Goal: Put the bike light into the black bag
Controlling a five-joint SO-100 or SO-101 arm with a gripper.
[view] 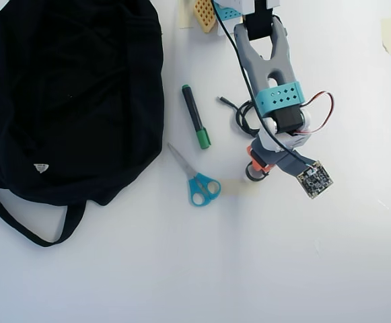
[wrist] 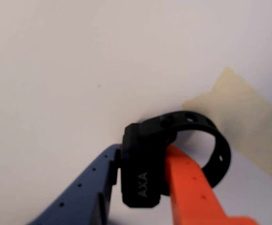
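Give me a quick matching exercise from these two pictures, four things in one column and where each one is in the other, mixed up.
1 bike light
2 black bag
3 scissors
4 marker

A far left in the overhead view
B between the gripper fingers
C just below the marker
D between bag and arm, green cap

Pairs: 1-B, 2-A, 3-C, 4-D

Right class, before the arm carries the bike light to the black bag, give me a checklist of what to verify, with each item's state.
1. Bike light between the claw fingers: ok.
2. Grip firm enough to lift: cannot tell.
3. Strap loop free of the fingers: not ok.
4. Black bag mouth open: cannot tell.
5. Scissors and green marker lie between claw and bag in the overhead view: not ok.
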